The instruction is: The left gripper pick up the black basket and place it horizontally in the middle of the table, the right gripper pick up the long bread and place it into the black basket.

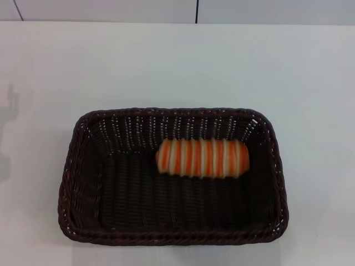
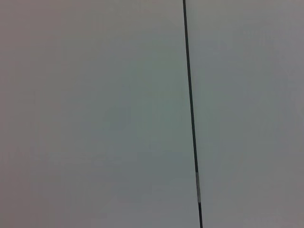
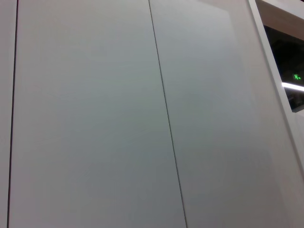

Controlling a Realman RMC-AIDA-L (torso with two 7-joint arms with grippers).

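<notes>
**Bread in basket, both arms out of view**

The black basket (image 1: 172,177) sits on the white desk (image 1: 177,66), near the front edge and roughly central between left and right. Its long sides run left to right, which matches the horizontal placement the task asks for. It rests flat, with the rim level all round.

The long bread (image 1: 202,158) lies inside the basket, on the woven floor. It sits toward the far wall and somewhat right of the basket's centre, its length running left to right, parallel to the long sides. It appears to rest close to the far wall without leaning on it; whether it touches cannot be told. Lying flat along the basket's length, it looks unlikely to roll.

Neither the left claw nor the right claw appears in the head view. Both wrist views show mostly pale flat panels with thin dark seams, so each arm seems to be raised and turned away from the desk. Because no fingers are visible in any view, whether either claw is spread or pressed together cannot be told.

Judged from the layout, both steps of the task look complete: basket placed, bread inside. Nothing remains on the desk outside the basket that needs handling.
</notes>
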